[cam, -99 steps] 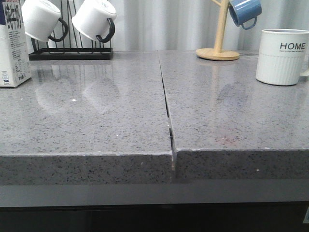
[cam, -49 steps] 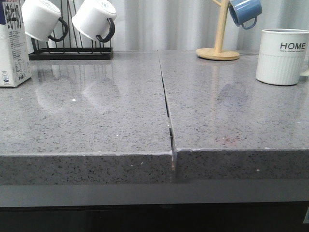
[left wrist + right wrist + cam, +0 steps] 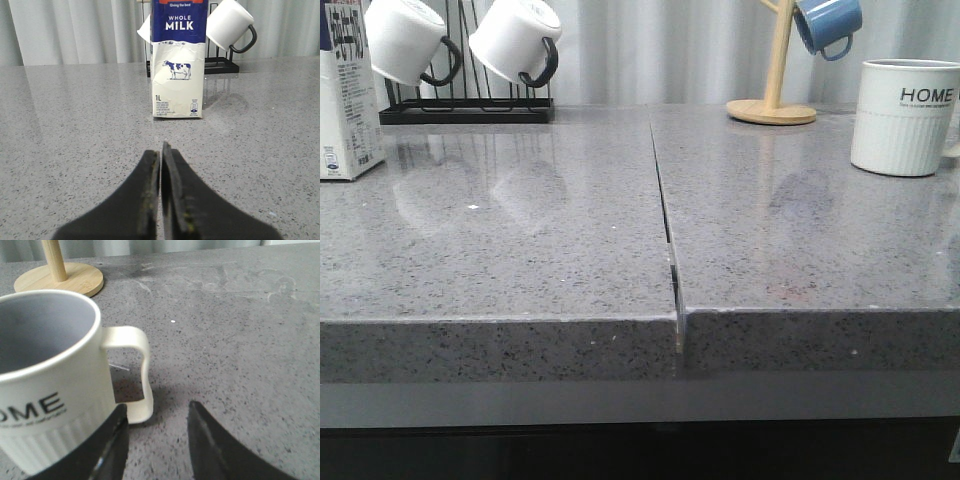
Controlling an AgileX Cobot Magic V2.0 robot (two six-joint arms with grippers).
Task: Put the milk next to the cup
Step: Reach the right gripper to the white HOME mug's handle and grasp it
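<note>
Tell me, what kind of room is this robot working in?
Probably a mock kitchen counter: a grey speckled countertop, a milk carton, a white HOME mug and mugs hung on a black rack. Pale curtains behind suggest a staged setup.

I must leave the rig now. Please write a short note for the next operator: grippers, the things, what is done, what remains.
Left gripper: jaws shut, empty, facing the milk from short of it.
Right gripper: jaws open, empty, at the cup's handle.
Milk stands upright at the far left of the table, by the mug rack; cup at far right.
Done: nothing.
Left: grasp the milk, set it beside the cup.
</note>
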